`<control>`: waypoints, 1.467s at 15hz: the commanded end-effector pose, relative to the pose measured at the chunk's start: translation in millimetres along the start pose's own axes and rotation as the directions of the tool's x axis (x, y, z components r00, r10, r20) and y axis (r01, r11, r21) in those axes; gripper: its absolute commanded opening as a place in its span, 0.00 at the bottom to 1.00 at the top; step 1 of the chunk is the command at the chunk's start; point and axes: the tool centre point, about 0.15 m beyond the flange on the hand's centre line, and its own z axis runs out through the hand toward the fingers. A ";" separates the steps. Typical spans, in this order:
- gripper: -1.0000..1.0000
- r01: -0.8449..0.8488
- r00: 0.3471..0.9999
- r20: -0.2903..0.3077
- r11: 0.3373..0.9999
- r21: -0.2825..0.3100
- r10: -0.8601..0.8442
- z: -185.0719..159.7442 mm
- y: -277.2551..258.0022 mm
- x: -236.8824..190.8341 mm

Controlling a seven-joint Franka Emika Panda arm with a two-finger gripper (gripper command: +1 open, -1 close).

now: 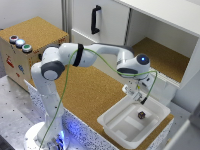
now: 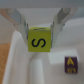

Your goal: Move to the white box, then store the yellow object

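Gripper (image 2: 40, 27) clenched on yellow cube (image 2: 40, 42) — held above white tray (image 1: 116, 126), near dark cube (image 2: 71, 62) inside. Step: storing. Next, prob. lower, let go clear of dark cube — avoid tray wall.

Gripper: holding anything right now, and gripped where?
Yes. The gripper holds the yellow cube, fingers on its two opposite side faces, near the top, above the white box.
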 end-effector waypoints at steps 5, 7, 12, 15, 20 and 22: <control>0.00 -0.038 0.978 0.205 0.997 -0.060 0.049 123.9 21.6 -8.6; 0.00 -0.039 0.979 0.198 0.997 -0.065 0.051 124.3 20.1 -2.8; 1.00 -0.049 0.981 0.186 0.995 -0.082 0.064 108.1 16.9 1.7; 1.00 -0.043 0.988 0.143 0.994 -0.099 0.057 82.1 7.4 3.8; 1.00 -0.053 0.998 0.024 0.992 -0.111 0.056 7.5 -24.8 6.9; 1.00 -0.050 0.998 0.031 0.994 -0.102 0.054 -13.6 -45.1 3.1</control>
